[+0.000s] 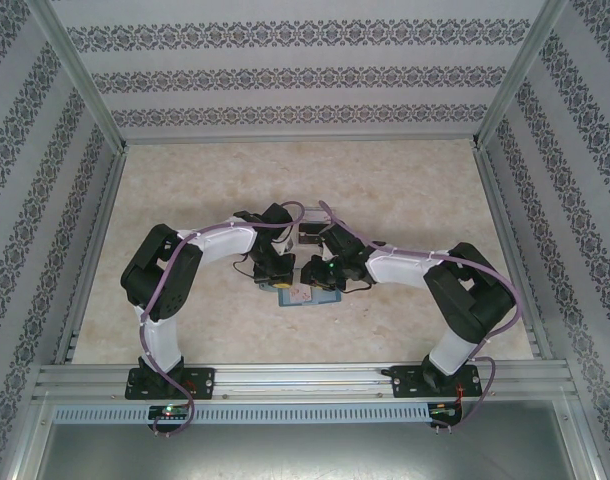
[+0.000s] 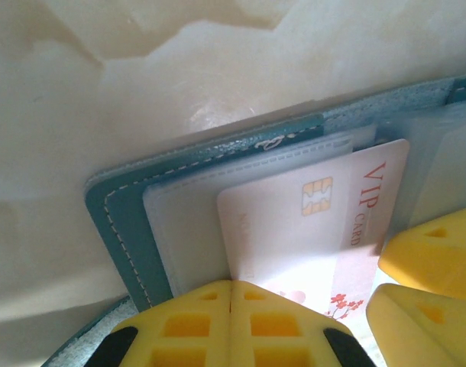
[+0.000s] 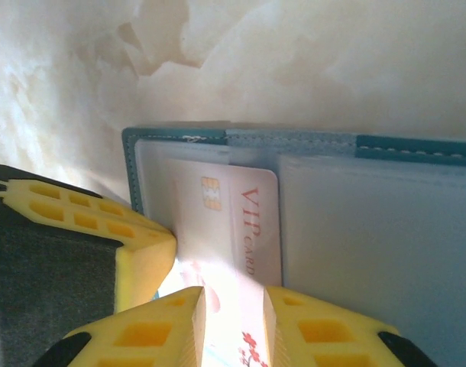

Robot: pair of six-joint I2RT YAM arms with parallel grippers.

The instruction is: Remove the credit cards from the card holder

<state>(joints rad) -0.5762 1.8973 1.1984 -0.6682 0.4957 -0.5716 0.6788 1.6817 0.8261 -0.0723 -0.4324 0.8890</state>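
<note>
The teal card holder (image 1: 330,297) lies open on the table between both arms, its clear inner sleeves (image 2: 183,222) facing up. A pale credit card (image 2: 317,222) printed "VIP CARD", with a gold chip and red blossoms, sticks partly out of a sleeve (image 3: 241,222). My left gripper (image 2: 231,289) is shut, its yellow tips pressed down at the card's left edge on the holder (image 2: 118,222); it also appears at the left of the right wrist view (image 3: 145,248). My right gripper (image 3: 234,302) is open, one finger (image 3: 179,313) on each side of the card's protruding end, over the holder (image 3: 416,145).
The marbled table (image 1: 185,190) has bare room all around the holder. A clear box-like outline (image 1: 307,220) sits just behind the two grippers. Metal frame rails (image 1: 295,375) and patterned walls enclose the table.
</note>
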